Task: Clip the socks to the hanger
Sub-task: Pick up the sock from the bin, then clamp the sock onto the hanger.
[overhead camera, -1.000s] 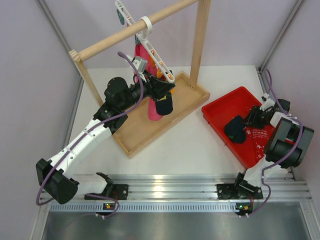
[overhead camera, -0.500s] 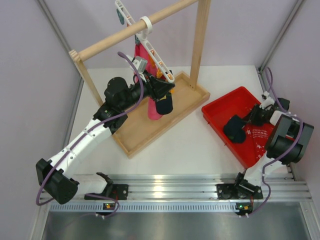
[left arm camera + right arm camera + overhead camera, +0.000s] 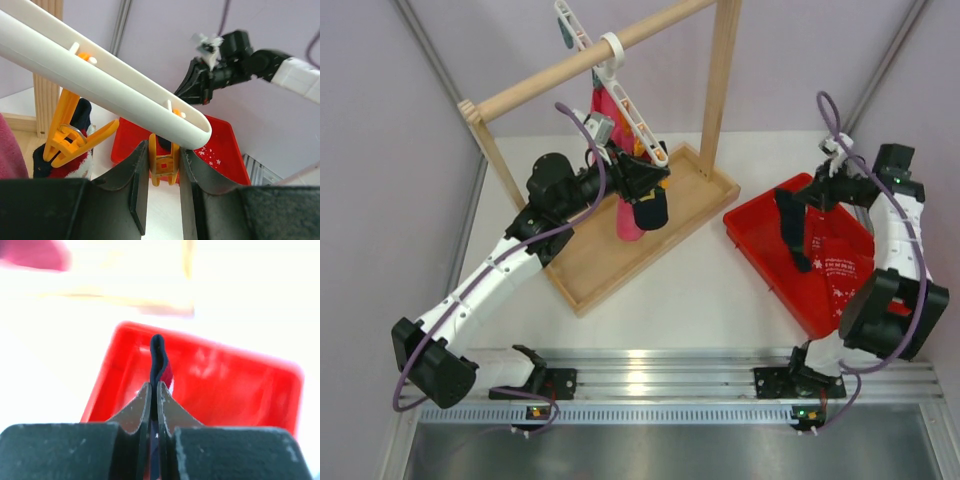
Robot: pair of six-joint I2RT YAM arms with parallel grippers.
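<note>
The white hanger (image 3: 638, 118) slants down from twelve o'clock, its orange clips (image 3: 70, 135) underneath. The first sock (image 3: 648, 212), dark navy, hangs below its lower end; the second sock (image 3: 792, 230) dangles vertically at three o'clock.

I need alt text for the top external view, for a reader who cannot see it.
The right pincer holds a dark sock dangling above the red tray. The left pincer grips an orange clip at the low end of the white hanger, which hangs on a wooden rail and has another sock clipped to it.
</note>
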